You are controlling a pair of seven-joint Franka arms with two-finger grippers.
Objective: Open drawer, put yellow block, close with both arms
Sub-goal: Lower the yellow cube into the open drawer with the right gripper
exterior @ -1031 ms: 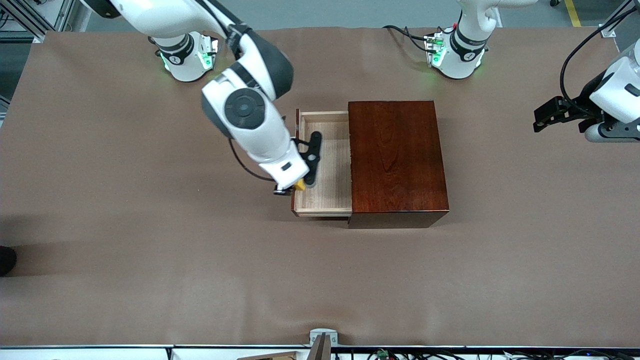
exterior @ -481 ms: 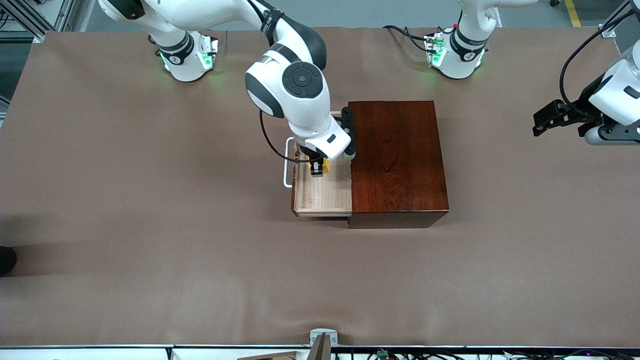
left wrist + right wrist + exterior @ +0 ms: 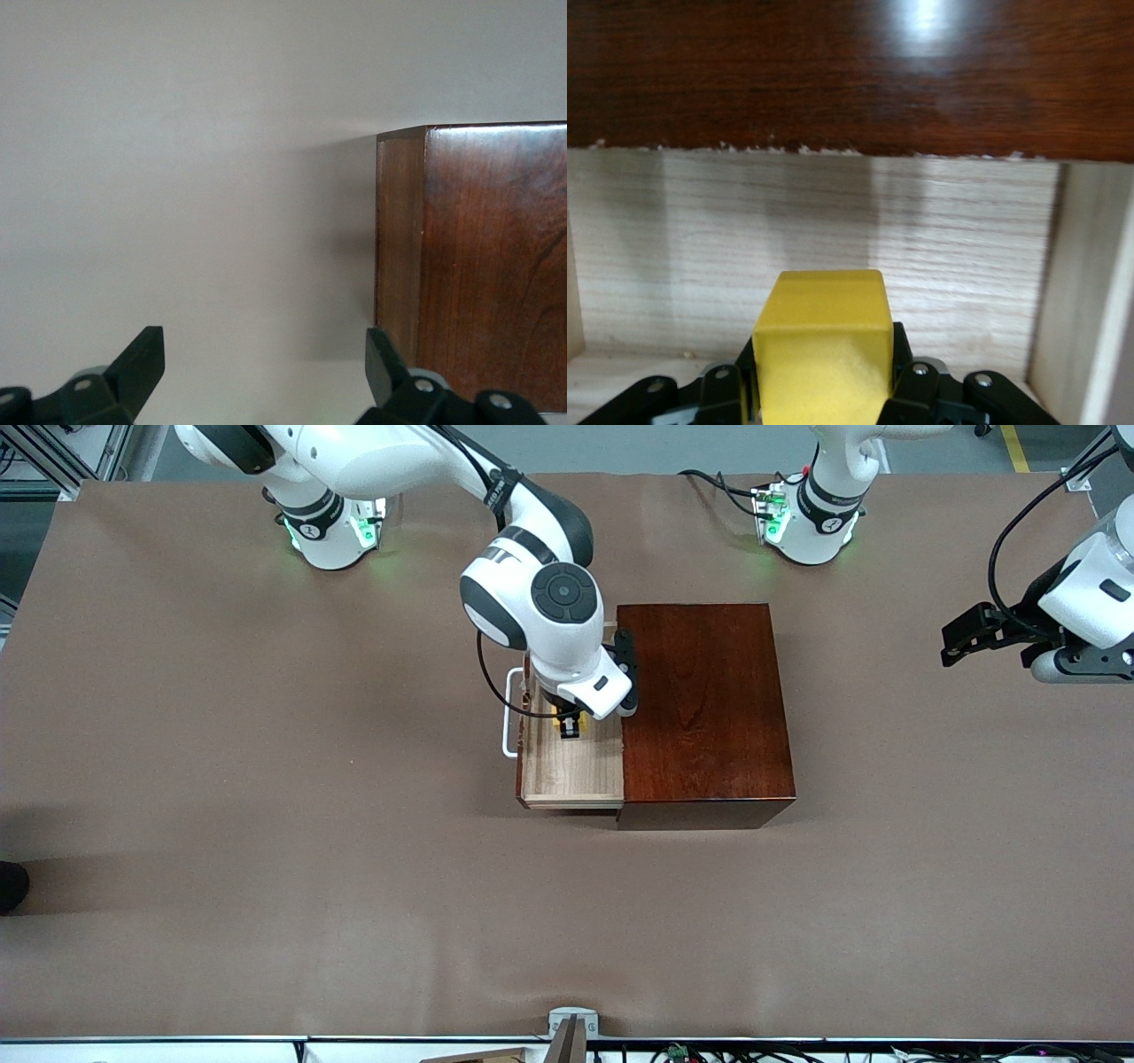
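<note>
The drawer (image 3: 571, 766) stands pulled out of the dark reddish-brown box (image 3: 704, 708) toward the right arm's end of the table, its white handle (image 3: 508, 713) showing. My right gripper (image 3: 568, 724) hangs over the drawer's pale floor (image 3: 744, 257), shut on the yellow block (image 3: 567, 723). In the right wrist view the yellow block (image 3: 824, 345) sits squeezed between the black fingers (image 3: 908, 376), close to the box's front edge (image 3: 850, 80). My left gripper (image 3: 964, 633) waits in the air at the left arm's end of the table, open (image 3: 263, 367), with nothing between its fingers.
Brown table covering (image 3: 266, 824) stretches all round the box. The left wrist view shows one upright corner of the box (image 3: 399, 239). A cable (image 3: 1010, 531) loops above the left gripper. The green-lit arm bases (image 3: 337, 531) stand along the table's edge farthest from the front camera.
My right gripper has carried the yellow block from the drawer's handle-side rim to over the drawer's middle, close to the box. The left arm has barely moved.
</note>
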